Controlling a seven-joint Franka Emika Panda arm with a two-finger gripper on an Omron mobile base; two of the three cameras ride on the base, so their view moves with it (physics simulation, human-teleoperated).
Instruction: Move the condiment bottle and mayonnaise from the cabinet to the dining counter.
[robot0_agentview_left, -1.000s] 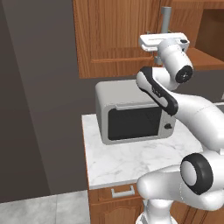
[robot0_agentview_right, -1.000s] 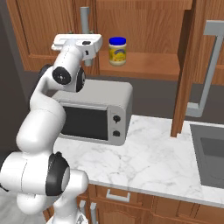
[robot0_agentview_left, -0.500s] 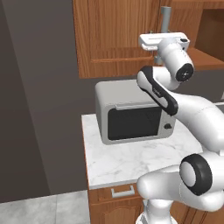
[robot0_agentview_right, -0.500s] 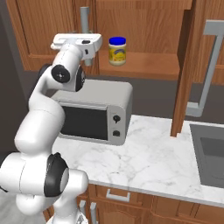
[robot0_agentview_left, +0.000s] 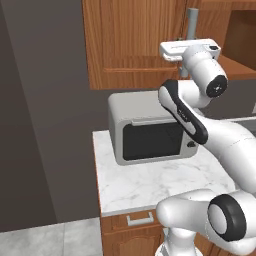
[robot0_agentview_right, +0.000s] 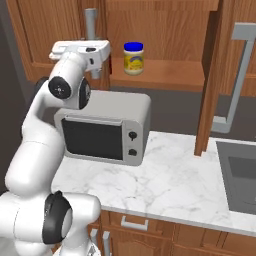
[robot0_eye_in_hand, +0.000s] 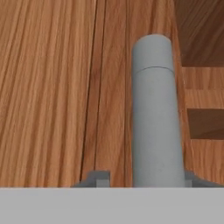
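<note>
My gripper (robot0_eye_in_hand: 146, 179) is raised to the slightly open left door of the cabinet (robot0_agentview_left: 130, 45), at its grey bar handle (robot0_eye_in_hand: 157, 113). The handle runs up between my two fingertips. The right one lies against it and the left one (robot0_eye_in_hand: 99, 177) stands a little apart, so the jaws are open around it. In the base views the hand (robot0_agentview_right: 92, 50) sits around the middle of that handle (robot0_agentview_right: 90, 22). The mayonnaise (robot0_agentview_right: 133, 57) stands upright on the cabinet's wooden shelf (robot0_agentview_right: 165, 75), right of my hand. The condiment bottle and the dining counter are out of view.
A grey microwave (robot0_agentview_right: 105, 130) stands on the marble worktop (robot0_agentview_right: 165, 180) right under my hand. The cabinet's right door (robot0_agentview_right: 212, 75) hangs open, its bar handle (robot0_agentview_right: 240, 75) facing out. A sink (robot0_agentview_right: 240, 175) lies at the right edge.
</note>
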